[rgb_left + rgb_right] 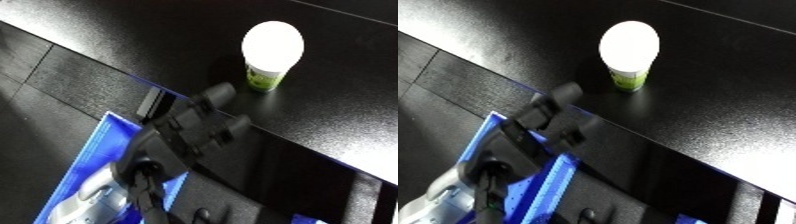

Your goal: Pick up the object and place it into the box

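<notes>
At the lower left a blue bin (89,150) shows part of its wall, lying on the dark floor below the edge of the black table (133,35). A white and silver forearm (89,202) comes up from the bottom edge over the bin, and it ends in a black hand (191,127) that reaches toward the table's edge; given where it enters, this looks like the left hand, though the views do not make that certain. The fingers are blurred and dark against the dark table, so I cannot tell whether they are spread or curled, and nothing can be seen held in them. Further right, well up on the table top, stands the object, a small cup (269,52) with a white lid facing the camera and a green and white side below it. It stands upright, apart from the hand, with bare table between the two. The other hand shows in neither view
</notes>
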`<state>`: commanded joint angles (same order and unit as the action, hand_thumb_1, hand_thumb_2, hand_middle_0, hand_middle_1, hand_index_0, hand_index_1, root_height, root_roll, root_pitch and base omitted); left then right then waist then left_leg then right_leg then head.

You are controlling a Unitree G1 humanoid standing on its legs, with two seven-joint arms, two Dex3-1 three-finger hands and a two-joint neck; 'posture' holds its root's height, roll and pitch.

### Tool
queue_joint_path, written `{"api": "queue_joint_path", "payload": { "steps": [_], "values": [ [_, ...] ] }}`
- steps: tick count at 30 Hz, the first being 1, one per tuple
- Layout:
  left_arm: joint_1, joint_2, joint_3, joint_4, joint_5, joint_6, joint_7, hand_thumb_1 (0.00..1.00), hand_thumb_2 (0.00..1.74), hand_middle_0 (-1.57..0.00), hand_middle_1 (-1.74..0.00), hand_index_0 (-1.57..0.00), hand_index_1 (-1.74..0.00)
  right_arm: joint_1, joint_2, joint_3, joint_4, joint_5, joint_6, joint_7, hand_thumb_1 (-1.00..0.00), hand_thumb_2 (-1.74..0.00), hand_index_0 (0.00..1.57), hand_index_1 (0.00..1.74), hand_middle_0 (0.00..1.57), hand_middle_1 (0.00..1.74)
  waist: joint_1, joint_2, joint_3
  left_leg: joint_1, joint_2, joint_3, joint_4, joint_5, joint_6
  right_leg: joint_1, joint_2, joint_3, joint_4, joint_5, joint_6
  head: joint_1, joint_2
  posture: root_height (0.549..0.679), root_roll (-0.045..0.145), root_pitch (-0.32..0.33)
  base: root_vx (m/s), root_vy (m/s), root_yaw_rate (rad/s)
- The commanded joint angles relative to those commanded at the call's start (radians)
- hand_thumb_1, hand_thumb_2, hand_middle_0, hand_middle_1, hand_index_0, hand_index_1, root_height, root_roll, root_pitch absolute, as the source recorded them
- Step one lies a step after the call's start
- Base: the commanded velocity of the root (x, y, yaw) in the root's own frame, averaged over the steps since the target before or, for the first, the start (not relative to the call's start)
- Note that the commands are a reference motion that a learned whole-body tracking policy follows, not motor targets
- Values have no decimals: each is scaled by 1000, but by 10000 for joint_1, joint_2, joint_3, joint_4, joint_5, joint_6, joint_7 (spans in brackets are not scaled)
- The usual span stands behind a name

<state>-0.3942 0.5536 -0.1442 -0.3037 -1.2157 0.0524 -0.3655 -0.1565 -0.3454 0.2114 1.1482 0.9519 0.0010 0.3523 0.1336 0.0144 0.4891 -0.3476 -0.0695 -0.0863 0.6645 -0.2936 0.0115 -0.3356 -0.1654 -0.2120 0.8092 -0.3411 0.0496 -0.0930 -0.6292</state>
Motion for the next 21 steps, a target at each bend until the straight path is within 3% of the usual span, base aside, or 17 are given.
{"api": "queue_joint_path", "payload": {
  "steps": [1, 2, 5, 14, 21],
  "values": [
    [0, 0, 0, 0, 0, 0, 0, 0, 0, 0, 0, 0, 0, 0, 0, 0, 0, 0, 0, 0, 0, 0, 0, 0, 0, 0, 0, 0, 0, 0, 0, 0, 0, 0, 0, 0, 0, 0, 0, 0, 0, 0, 0, 636, 33, -62, 20, -12, -32],
    [36, 35, 453, 69, 1395, -448, 477, 0, 0, 0, 0, 0, 0, 84, 44, -45, -47, -98, 23, 32, 0, 0, 0, 0, 0, 0, -19, -15, 1, 14, -3, 3, -58, 29, -1, -22, 12, 5, 34, -31, -19, 86, 105, 635, 32, -61, 14, 9, -39],
    [-29, 77, 884, 169, 2751, -557, 971, 0, 0, 0, 0, 0, 0, 165, 35, -104, -8, -230, 26, 148, 0, 0, 0, 0, 0, 0, -54, -7, -13, 13, -7, 32, -117, 64, 3, -58, 26, 30, 68, -69, -42, 174, 254, 634, 33, -59, 14, 20, -42],
    [-637, 235, 1091, 604, 4013, -694, 2598, 0, 0, 0, 0, 0, 0, 30, -81, -49, 195, -250, -49, 414, 0, 0, 0, 0, 0, 0, -312, -2, 5, -72, 88, 206, -5, 49, 9, -269, 92, 189, 185, -54, -40, 11, 471, 632, 31, -55, 14, 12, -86],
    [-1361, 404, 627, 1282, 4727, -277, 3486, 0, 0, 0, 0, 0, 0, -75, -223, 33, 245, -290, 12, 462, 0, 0, 0, 0, 0, 0, -673, 13, 35, -126, 200, 409, 50, 78, 38, -462, 158, 412, 269, -1, -27, -340, 670, 631, 29, -56, 21, 25, -92]
  ]
}}
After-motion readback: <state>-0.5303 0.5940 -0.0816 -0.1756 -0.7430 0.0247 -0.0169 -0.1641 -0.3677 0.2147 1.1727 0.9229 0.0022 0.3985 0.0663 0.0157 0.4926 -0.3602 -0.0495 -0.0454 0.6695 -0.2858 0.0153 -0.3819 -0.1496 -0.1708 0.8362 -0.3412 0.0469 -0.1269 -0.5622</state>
